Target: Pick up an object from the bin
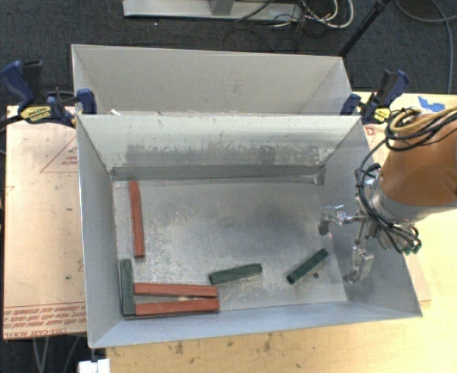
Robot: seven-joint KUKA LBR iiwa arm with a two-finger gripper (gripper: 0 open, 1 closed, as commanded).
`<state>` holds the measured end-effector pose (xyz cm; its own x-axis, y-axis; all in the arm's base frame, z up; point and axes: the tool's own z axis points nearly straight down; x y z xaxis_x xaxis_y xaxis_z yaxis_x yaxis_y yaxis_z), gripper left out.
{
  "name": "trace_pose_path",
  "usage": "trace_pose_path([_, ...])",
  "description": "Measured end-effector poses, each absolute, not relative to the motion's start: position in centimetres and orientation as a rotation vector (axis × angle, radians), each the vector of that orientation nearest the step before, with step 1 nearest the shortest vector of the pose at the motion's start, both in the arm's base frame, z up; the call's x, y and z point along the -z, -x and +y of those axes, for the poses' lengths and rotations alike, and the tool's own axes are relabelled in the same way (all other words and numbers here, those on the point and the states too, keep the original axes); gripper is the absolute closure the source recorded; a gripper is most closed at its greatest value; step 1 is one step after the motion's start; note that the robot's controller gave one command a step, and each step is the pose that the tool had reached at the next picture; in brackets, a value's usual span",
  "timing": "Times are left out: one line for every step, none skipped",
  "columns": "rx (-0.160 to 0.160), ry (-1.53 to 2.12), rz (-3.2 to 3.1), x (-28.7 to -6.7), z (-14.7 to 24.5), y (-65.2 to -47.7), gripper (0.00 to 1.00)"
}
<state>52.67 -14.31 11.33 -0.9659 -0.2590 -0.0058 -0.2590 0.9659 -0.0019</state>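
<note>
— Closest to the lower edge of the frame?
— Lower left corner of the bin (213, 158): lower red-brown bar (178, 307), flat across. Touching it just above, upper red-brown bar (174, 290), nearly parallel. At their left ends, upright green bar (127, 286), running up the frame.

— Further in?
— Lower middle: second green bar (235, 273), almost level, near the right ends of the red-brown pair but apart. To its right, tilted green bar (307, 266), right end raised toward the upper right.

— And the gripper (356, 261)?
— Lower right of the frame, low by the right wall, just beside the tilted green bar's raised end. Touching or not: cannot tell. How far open: cannot tell either. Nothing seen in its grasp. Behind it, the arm (427, 173) under an orange cover, entering from the right edge.

— Farthest back?
— Left side, mid-frame: lone red-brown bar (137, 218), lengthwise up the frame, near the left wall, well apart from the gripper.
</note>
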Motion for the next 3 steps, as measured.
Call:
trace_pose_path([-0.001,0.382,3.116,-7.0,-12.3,-52.4,1.00])
trace_pose_path([-0.001,0.382,3.116,-7.0,-12.3,-52.4,1.00])
trace_pose_path([0.000,0.338,3.119,-20.7,-11.0,-56.4,1.00])
